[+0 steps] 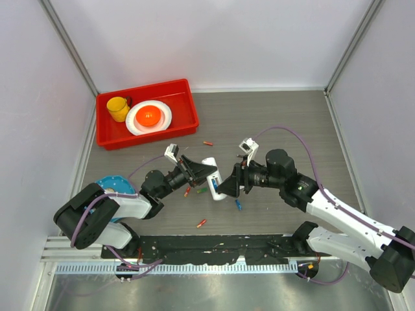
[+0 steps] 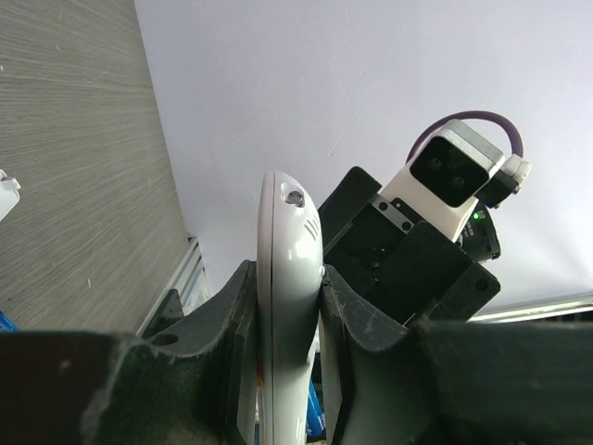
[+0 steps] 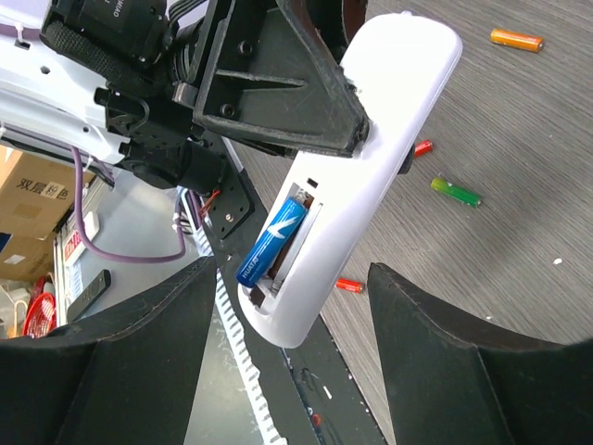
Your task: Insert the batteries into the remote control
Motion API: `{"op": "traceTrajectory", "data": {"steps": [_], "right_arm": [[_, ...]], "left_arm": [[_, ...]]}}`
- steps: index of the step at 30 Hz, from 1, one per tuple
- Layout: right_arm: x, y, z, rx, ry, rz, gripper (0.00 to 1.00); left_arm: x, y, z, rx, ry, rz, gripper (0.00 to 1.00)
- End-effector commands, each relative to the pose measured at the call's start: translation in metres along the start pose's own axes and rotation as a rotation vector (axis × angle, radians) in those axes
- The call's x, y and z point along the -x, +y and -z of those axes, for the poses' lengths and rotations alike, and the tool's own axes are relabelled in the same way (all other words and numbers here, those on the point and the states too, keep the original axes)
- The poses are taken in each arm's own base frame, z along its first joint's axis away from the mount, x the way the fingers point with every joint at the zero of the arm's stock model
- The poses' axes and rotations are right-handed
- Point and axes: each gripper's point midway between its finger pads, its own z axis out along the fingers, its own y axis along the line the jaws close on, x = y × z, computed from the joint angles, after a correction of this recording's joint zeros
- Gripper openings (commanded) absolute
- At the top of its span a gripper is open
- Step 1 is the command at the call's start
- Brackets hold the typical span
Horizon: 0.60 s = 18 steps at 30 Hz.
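The left hand (image 1: 202, 170) is clamped shut on the remote control (image 1: 214, 179) and holds it off the worktop (image 1: 279, 123) at mid-scene. The remote's slotted back faces the right hand (image 1: 227, 186). A blue battery (image 3: 271, 243) lies in the open compartment. The right hand is spread wide and grips nothing, with a finger either side of the remote's lower end, not touching it. Loose on the worktop below are an orange battery (image 3: 516, 39), a green battery (image 3: 456, 192) and a red battery (image 3: 422, 147).
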Motion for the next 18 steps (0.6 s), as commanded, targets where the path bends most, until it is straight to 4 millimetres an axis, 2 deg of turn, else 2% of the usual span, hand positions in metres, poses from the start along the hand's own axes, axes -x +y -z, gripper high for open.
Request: {"op": "traceTrajectory", "data": {"steps": [1, 6, 18], "right_arm": [[0.0115, 0.0002, -0.0046, 0.009, -0.046, 0.019, 0.71], [0.0046, -0.0029, -0.0067, 0.008, -0.023, 0.003, 0.71], [0.0021, -0.0072, -0.0088, -0.005, -0.017, -0.008, 0.70]], "left_arm": [[-0.0012, -0.0795, 0.0058, -0.305, 0.006, -0.085, 0.00], [-0.0015, -0.0806, 0.0062, -0.308, 0.007, -0.086, 0.00], [-0.0039, -0.0840, 0.0071, -0.319, 0.019, -0.094, 0.00]]}}
